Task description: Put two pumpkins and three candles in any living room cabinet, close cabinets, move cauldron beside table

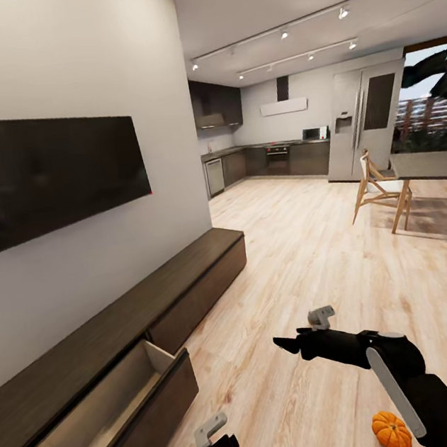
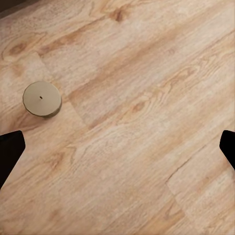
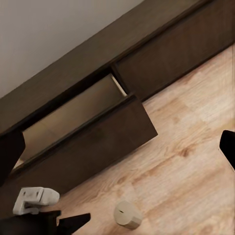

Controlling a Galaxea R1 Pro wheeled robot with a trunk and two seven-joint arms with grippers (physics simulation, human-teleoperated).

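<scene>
One pumpkin (image 1: 391,432) sits on the wood floor (image 1: 307,254) just beside the right forearm, and one candle (image 2: 42,98) stands upright on the boards below the left pincer (image 2: 117,147); the right wrist view shows a candle (image 3: 127,214) on the floor near the cabinet (image 1: 156,301). Whether those two views show the same candle I cannot tell. So the putting-away is, by my reading, at an early or middle stage: at least a pumpkin and a candle are not yet stowed, and the cauldron step looks untouched as far as can be seen here.

The cabinet has one drawer (image 1: 119,411) pulled out, its pale inside exposed. The part of the drawer on show holds nothing I can make out, though its near end is cut off by the frame edge. The other fronts of the unit appear shut. That open drawer will need pushing in once the items are inside.

The left pincer hangs over bare floor with its tips wide apart, gripping nothing. The right pincer (image 1: 288,344) points toward the cabinet, its tips spread in its wrist view and nothing between them.
</scene>
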